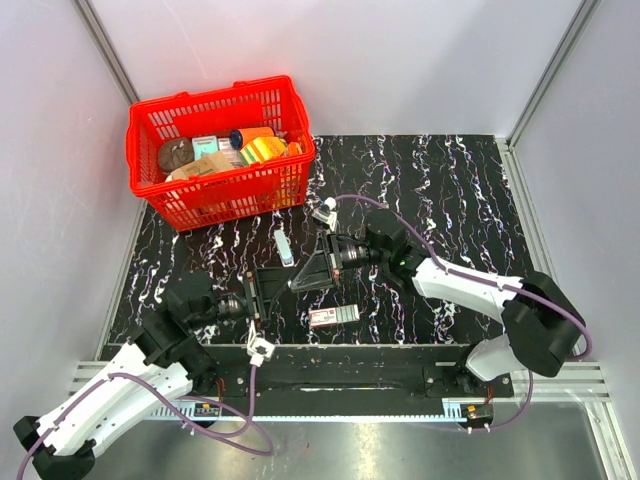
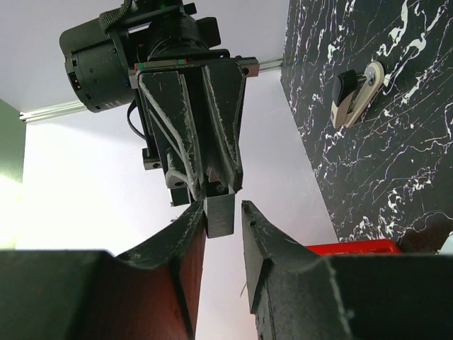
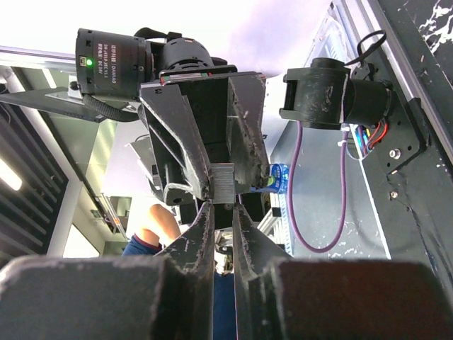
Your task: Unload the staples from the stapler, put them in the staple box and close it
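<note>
I judge the extraction done. The staples (image 3: 222, 183) are out and held in the air over the tabletop (image 1: 450, 200), and the stapler (image 1: 285, 247) lies apart at 11 o'clock from them. My right hand (image 3: 223, 207) is clamped on the strip. My left hand (image 2: 223, 207) brackets it with jaws part-closed, and I cannot tell whether it grips. Left to do: set the strip down. The stapler is too small to show whether any staples remain inside.

The tabletop (image 1: 450, 200) is black, veined with white marble streaks. The basket (image 1: 230, 195) is bright red mesh. The stapler (image 1: 285, 247) is pale blue and white, the box (image 1: 334, 316) white with red, the staples (image 3: 224, 183) silver-grey and finely ribbed, the cable (image 3: 296, 191) purple.
</note>
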`<state>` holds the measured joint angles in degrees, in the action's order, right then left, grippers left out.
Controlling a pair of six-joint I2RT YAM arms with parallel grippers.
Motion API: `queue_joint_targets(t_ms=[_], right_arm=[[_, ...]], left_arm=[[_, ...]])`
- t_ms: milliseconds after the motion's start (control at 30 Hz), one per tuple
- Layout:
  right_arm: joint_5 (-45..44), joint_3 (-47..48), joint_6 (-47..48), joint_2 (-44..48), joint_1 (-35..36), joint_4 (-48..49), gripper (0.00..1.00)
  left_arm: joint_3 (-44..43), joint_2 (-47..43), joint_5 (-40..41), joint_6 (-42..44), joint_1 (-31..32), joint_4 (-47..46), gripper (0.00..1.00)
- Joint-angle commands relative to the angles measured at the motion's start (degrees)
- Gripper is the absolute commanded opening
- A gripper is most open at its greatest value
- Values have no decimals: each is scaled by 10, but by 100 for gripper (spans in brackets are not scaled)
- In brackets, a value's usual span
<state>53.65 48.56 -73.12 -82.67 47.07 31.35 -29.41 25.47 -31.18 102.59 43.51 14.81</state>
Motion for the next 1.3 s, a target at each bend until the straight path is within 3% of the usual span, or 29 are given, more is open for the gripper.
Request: queue_joint_targets(t_ms=[0,133,533,667,767,833,967,1100,1267], right_arm=[[5,0,-33,-5,-6,79,4],[2,0,-36,-11,-5,85,3],[-8,-8,-33,-12,-7,71,3],[-15,-4,2,7,-22,16,17],[-32,19,75,39,-40,-99,39],[-76,68,201,72,-44,-270,50],[-231,163,406,112,-44,-526,62],[-309,181,493,140,-44,-581,64],[-337,170,553,181,-44,-586,64]], left_arm=[[4,-7,-29,3,2,-27,32],[8,-15,-30,0,2,-28,32],[-12,-14,-15,-35,2,-15,13],[-29,-4,-6,-68,2,11,8],[-58,28,12,-130,3,44,1],[-92,68,34,-184,2,82,0],[-215,186,67,-301,3,220,0],[-319,290,20,-395,-2,353,0],[-409,365,-97,-469,-25,462,0]])
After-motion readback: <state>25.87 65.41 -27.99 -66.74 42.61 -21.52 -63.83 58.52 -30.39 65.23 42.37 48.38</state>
